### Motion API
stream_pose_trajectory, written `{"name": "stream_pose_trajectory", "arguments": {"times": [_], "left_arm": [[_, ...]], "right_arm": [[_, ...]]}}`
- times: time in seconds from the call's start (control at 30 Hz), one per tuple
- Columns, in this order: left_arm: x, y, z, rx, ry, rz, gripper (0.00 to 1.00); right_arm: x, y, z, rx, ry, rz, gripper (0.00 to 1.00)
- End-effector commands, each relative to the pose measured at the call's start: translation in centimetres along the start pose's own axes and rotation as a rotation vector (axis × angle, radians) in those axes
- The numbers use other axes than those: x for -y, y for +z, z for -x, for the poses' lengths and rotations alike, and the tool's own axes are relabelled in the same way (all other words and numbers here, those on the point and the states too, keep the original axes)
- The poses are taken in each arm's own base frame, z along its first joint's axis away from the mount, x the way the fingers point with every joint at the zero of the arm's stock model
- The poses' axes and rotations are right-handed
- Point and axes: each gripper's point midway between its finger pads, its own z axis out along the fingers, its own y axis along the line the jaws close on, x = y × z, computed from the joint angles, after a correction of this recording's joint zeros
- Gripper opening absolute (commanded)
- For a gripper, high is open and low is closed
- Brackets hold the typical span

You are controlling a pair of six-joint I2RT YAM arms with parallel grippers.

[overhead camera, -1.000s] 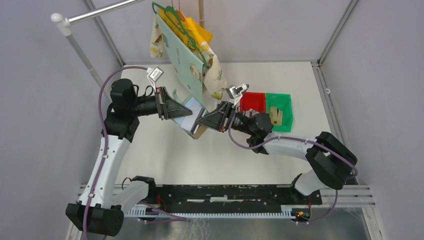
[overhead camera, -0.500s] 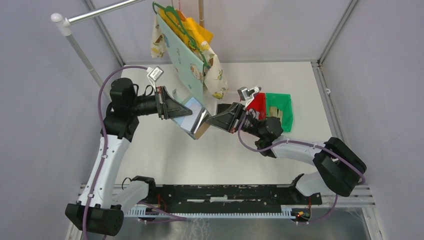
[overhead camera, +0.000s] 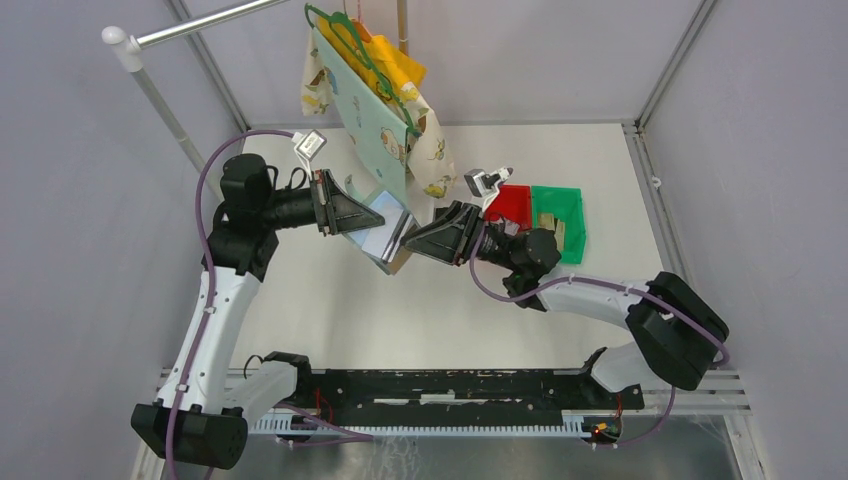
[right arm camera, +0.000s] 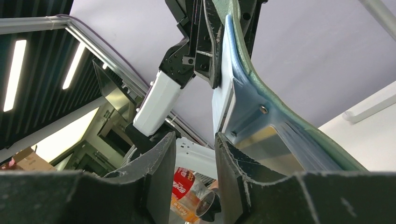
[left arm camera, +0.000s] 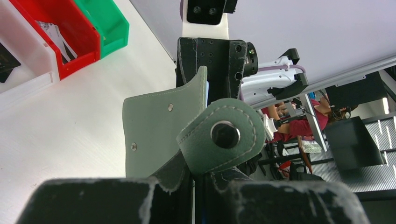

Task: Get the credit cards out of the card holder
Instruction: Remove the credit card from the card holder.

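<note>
The grey-green card holder (overhead camera: 383, 232) hangs open in mid-air over the table. My left gripper (overhead camera: 352, 216) is shut on its folded edge. In the left wrist view its snap tab (left arm camera: 225, 135) curls above my left gripper (left arm camera: 201, 186). My right gripper (right arm camera: 195, 156) stands open right beside the holder's pale blue pockets (right arm camera: 247, 107), with nothing between its fingers. Its right finger (right arm camera: 229, 177) rests against the pocket side. A pale credit card (right arm camera: 223, 100) and a tan-gold one (right arm camera: 254, 136) sit in the pockets.
A red bin (overhead camera: 507, 203) and a green bin (overhead camera: 558, 222) stand at the back right, behind my right gripper (overhead camera: 410, 243). A white bin (left arm camera: 23, 79) stands beside them. Clothes on a hanger (overhead camera: 375, 90) dangle from a rail just behind the holder.
My right gripper drew back to the right, then returned to the holder's edge and opened its jaws. The left arm and the holder barely moved.
</note>
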Motion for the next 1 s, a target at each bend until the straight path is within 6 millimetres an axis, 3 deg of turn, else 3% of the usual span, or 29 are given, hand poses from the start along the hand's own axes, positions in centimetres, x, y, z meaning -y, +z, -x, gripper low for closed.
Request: {"name": "stream_pose_trajectory", "arguments": {"times": [0.0, 0.27, 0.5, 0.77, 0.97], "left_arm": [[1.8, -0.2, 1.2, 0.030, 0.064, -0.026, 0.02], [2.1, -0.3, 1.1, 0.027, 0.067, -0.033, 0.02], [2.3, -0.4, 0.9, 0.023, 0.071, -0.040, 0.02], [2.6, -0.5, 0.8, 0.022, 0.079, -0.046, 0.02], [2.7, -0.6, 0.8, 0.025, 0.081, -0.045, 0.02]], "right_arm": [[-2.0, 1.5, 0.1, -0.020, -0.028, 0.093, 0.41], [-1.9, 2.3, -0.4, -0.033, -0.004, 0.113, 0.28], [-1.2, 0.9, -1.1, -0.044, 0.009, 0.077, 0.40], [-0.6, -0.1, -1.1, -0.050, -0.009, 0.041, 0.42], [-0.5, 0.7, -0.6, -0.050, -0.020, 0.039, 0.42]]}}
